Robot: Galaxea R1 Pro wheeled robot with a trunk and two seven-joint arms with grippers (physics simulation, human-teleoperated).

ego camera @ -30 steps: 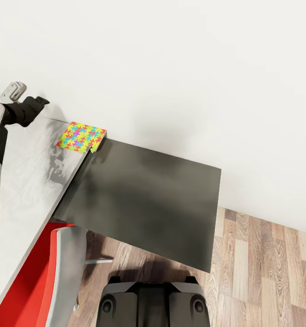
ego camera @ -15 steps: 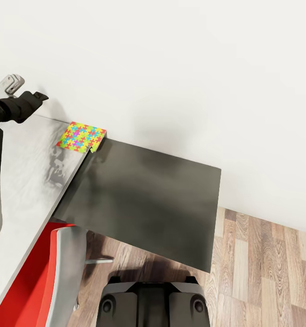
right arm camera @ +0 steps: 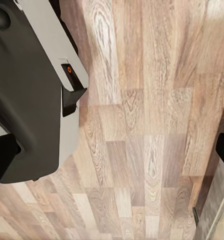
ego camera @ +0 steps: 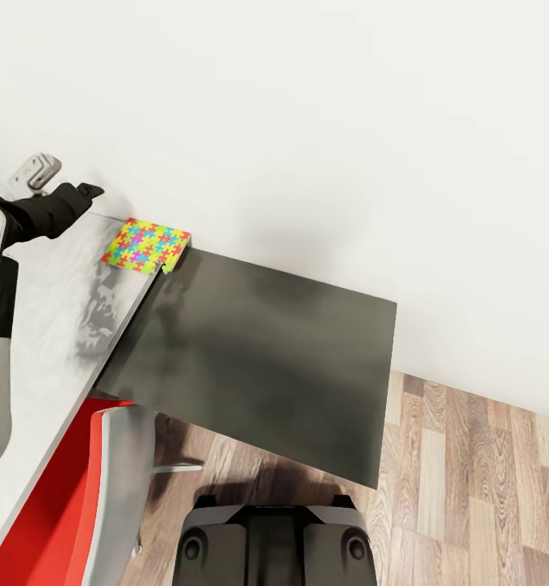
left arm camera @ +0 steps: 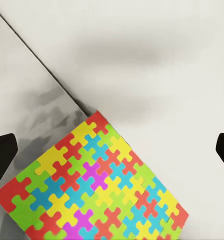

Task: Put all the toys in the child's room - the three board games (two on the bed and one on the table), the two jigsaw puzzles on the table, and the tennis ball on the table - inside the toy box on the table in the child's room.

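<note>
- Nearest the robot's base, a red chair stands on the wood-plank floor; the right claw hangs spread wide above the floor beside the base.
- Beyond, a dark cabinet top adjoins the worktop.
- At the worktop's far corner by the wall lies the jigsaw puzzle; the left claw hovers wide over it.

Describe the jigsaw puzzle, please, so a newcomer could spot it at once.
Find the pale grey table against the white wall. At its far corner, beside the lower dark cabinet, lies the puzzle: a thin flat square of interlocking red, yellow, green, blue and pink pieces, the only multicoloured thing there.
</note>
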